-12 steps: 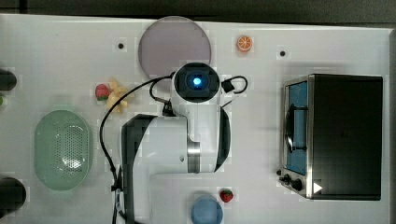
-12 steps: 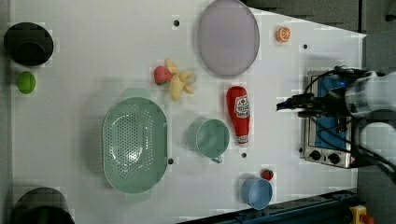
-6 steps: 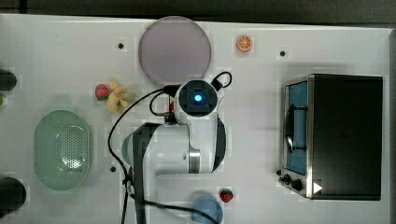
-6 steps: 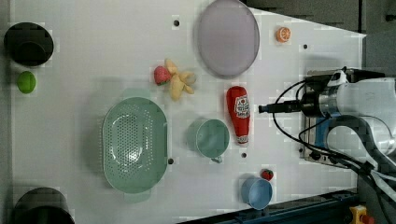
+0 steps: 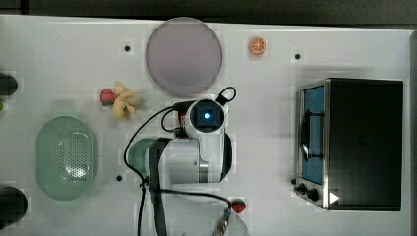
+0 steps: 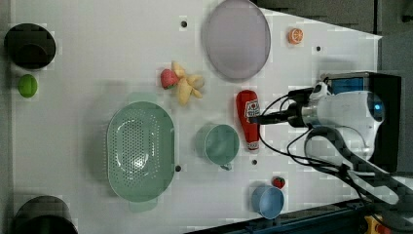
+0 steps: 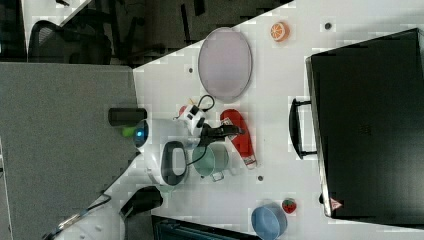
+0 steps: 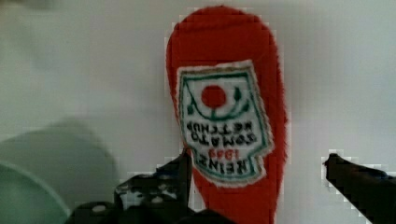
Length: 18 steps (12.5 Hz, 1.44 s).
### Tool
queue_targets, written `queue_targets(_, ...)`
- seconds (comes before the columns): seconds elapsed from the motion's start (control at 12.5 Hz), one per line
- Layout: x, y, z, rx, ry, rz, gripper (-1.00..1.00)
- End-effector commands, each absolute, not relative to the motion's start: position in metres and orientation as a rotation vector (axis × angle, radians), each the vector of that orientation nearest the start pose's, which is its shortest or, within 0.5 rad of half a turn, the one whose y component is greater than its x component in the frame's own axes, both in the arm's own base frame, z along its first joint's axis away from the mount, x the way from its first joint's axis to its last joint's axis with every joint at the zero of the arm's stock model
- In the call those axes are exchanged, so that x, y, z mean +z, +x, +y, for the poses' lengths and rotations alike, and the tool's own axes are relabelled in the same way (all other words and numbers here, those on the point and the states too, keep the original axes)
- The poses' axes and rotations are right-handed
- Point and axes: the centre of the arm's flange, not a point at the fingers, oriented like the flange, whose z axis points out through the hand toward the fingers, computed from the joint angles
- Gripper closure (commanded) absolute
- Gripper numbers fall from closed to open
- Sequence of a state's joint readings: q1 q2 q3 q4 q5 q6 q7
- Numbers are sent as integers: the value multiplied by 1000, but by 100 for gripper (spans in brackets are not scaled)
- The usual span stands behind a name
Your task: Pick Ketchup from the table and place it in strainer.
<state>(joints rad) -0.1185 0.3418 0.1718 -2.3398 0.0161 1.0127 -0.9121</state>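
Arm (image 5: 194,160): white glossy rounded shells, dark grey band at joint seam. Round black cap with glowing blue light (image 5: 206,116) on wrist end. Black cables (image 5: 142,147) loop loose along links, small loop near wrist. Gripper (image 6: 260,119): black body, slim black fingers (image 8: 159,184), dimpled dark finger surface in wrist view. White camera block (image 7: 192,119) near wrist.

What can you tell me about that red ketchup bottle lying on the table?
The ketchup is a red, plush-looking toy bottle with a white label and a narrow white cap end. It lies flat on the white table, label up, beside a green cup and below the grey plate in the left view. The open gripper straddles it, apparently not yet gripping.
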Motion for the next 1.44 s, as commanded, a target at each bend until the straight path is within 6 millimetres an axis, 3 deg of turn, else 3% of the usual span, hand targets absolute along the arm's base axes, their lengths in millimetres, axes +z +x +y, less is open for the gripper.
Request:
queue_targets(0.08,162,498,30,96,-3047,-287,-100)
queue_targets(0.16,154,497,30,94,-3045,-286,-93)
queue_targets(0.4,153,499,32,74,-3045,-288,-25)
queue_targets(0.64,181,509,33,3,-3054,-299,-25)
queue_targets(0.8,219,515,39,-34,-3062,-322,-25)
queue_targets(1.2,343,518,71,0,-3092,-346,-25)
queue_targets(1.44,395,506,111,19,-3124,-246,-25)
